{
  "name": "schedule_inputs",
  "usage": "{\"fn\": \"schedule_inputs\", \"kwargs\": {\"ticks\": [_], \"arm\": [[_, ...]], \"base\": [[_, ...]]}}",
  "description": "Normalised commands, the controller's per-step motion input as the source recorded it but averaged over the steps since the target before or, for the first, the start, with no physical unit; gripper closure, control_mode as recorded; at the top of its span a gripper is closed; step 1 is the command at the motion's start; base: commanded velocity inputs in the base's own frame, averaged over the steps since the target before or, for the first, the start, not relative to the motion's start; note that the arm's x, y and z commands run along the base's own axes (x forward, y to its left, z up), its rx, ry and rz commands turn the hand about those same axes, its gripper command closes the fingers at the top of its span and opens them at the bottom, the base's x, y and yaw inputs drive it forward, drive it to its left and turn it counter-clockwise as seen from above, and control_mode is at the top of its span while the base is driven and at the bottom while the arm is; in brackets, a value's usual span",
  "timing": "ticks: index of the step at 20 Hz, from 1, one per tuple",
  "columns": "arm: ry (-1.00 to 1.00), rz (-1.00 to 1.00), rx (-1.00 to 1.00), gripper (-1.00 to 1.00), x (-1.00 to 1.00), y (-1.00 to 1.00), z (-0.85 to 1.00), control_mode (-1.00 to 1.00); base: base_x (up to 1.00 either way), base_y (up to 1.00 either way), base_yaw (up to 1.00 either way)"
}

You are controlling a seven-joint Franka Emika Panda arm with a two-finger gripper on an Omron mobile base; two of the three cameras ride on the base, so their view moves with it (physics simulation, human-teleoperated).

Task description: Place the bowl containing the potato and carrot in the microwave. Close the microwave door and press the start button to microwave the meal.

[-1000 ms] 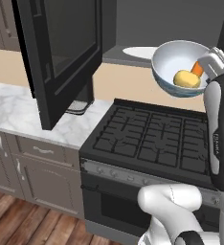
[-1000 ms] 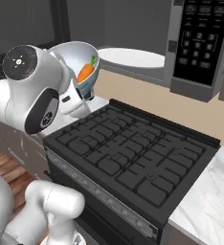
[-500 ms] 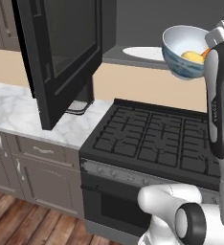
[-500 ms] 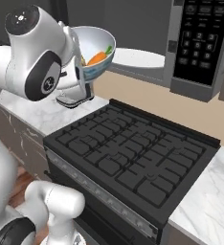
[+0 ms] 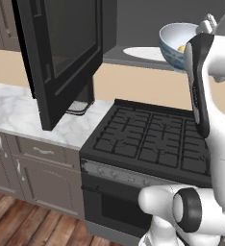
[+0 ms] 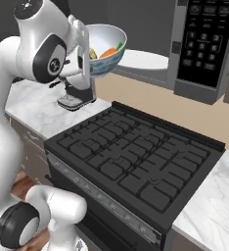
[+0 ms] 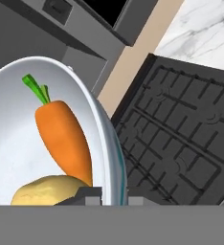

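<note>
My gripper [image 7: 115, 194] is shut on the rim of the white, blue-patterned bowl [image 7: 18, 110], one finger inside the wall and one outside. The orange carrot [image 7: 63, 139] with its green top and the yellow potato [image 7: 47, 191] lie in it. The bowl [image 5: 174, 43] hangs high above the stove, just in front of the microwave's white turntable plate [image 5: 141, 52]. The microwave door [image 5: 61, 53] stands swung wide open to the left. In the right base view the bowl [image 6: 106, 46] with the carrot [image 6: 108, 52] is left of the microwave's control strip [image 6: 202, 44].
A black gas stove [image 5: 153, 139] lies below the bowl, with marble counter [image 5: 18, 113] on its left and more [image 6: 214, 196] on its right. A small black coffee machine [image 6: 75, 95] stands on the left counter, behind the open door. My white arm [image 5: 206, 96] rises at the right.
The arm has lifted the bowl higher and carried it toward the microwave opening. The bowl is still tilted, but less steeply. The door has not moved.
</note>
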Motion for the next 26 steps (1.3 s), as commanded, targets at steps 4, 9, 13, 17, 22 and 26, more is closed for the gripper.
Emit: {"fn": "schedule_inputs", "kwargs": {"ticks": [4,9,13,17,22,26], "arm": [[0.00,-0.06,0.00,1.00,0.62,-0.14,0.00,-1.00],[0.03,-0.01,0.01,1.00,0.79,-0.21,0.00,-1.00],[0.05,0.00,0.04,1.00,0.84,-0.21,0.00,-1.00],[0.03,0.00,0.02,1.00,0.75,-0.15,0.00,-1.00],[0.01,0.00,0.00,1.00,0.72,-0.04,0.00,-1.00],[0.01,0.00,0.00,1.00,0.71,-0.08,0.00,-1.00]], "base": [[0.00,0.00,0.00],[0.00,0.00,0.00],[0.00,0.00,0.00],[0.00,0.00,0.00],[0.00,0.00,0.00],[0.00,0.00,0.00]]}}
